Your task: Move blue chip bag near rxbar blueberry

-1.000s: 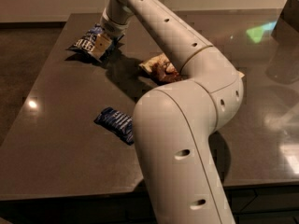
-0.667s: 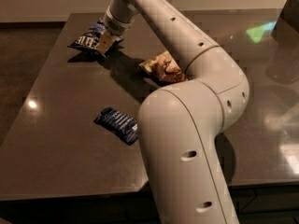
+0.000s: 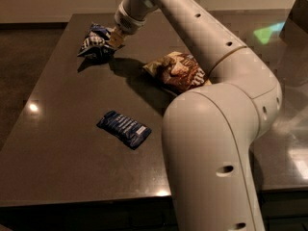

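Note:
The blue chip bag (image 3: 95,41), puffy and crinkled with white lettering, is at the far left of the dark table (image 3: 62,148). My gripper (image 3: 114,38) is at the bag's right edge and is shut on it. The bag hangs slightly tilted, with its shadow on the table just below it. The rxbar blueberry (image 3: 123,128), a flat dark blue wrapper with pale text, lies nearer the front, left of my arm's base and well apart from the bag.
A brown-and-cream chip bag (image 3: 178,71) lies mid-table to the right of the two blue items, beside my arm. My large white arm (image 3: 216,129) covers the right of the table. The table's left edge drops to a dark floor.
The gripper and the blue chip bag have risen slightly at the far left; the bag now looks more bunched and upright. The rxbar and brown bag have not moved.

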